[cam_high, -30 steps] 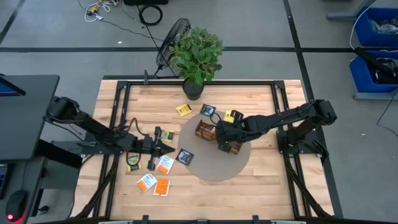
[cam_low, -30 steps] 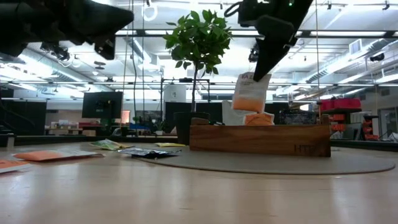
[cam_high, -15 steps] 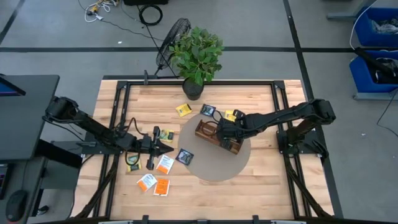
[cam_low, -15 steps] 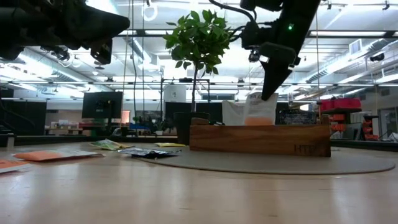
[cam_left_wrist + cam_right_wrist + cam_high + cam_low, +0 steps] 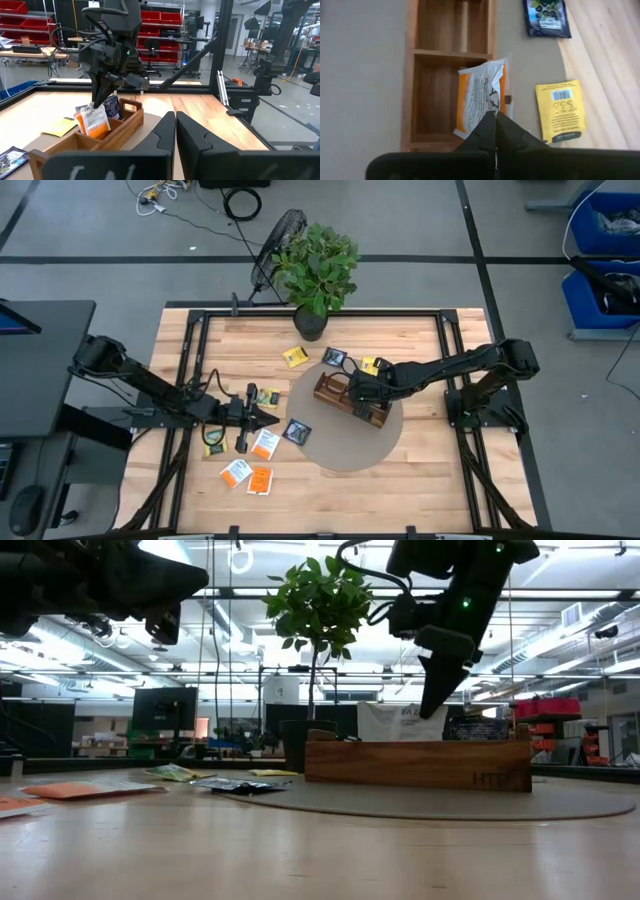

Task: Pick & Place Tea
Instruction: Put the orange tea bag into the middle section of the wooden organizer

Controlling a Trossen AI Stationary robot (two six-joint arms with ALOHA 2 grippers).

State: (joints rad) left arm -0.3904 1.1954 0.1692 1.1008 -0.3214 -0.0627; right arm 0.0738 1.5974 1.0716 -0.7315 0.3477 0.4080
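Note:
My right gripper [image 5: 357, 393] is over the long wooden box [image 5: 350, 400], shut on a white-and-orange tea packet [image 5: 480, 97] that stands in one of its compartments. In the left wrist view that packet [image 5: 92, 120] rises above the box wall [image 5: 100, 140], beside a dark blue packet [image 5: 111, 106]. My left gripper [image 5: 275, 420] is shut and empty, hovering left of the round mat [image 5: 345, 445]. Loose packets lie flat on the table: yellow [image 5: 294, 357], dark blue [image 5: 297, 431], white-and-orange [image 5: 265, 444], orange [image 5: 260, 480]. My right gripper pinches the packet's upper edge [image 5: 92, 106] between its two fingers [image 5: 102, 90], coming from above and slanting down. The packet stands tilted with its lower part inside the box compartment [image 5: 435, 100]; its lower end is hidden by the box wall.
A potted plant [image 5: 318, 270] stands at the table's far edge. A yellow packet [image 5: 559, 110] and a dark blue one [image 5: 547, 17] lie just outside the box. A green packet [image 5: 265, 395] lies near my left gripper. Bare wood lies along the near edge.
My right gripper has come down and a little toward the far edge, lowering the white-and-orange packet from above the box into a compartment. The packet, hanging clear before, now sits behind the box wall in the low view.

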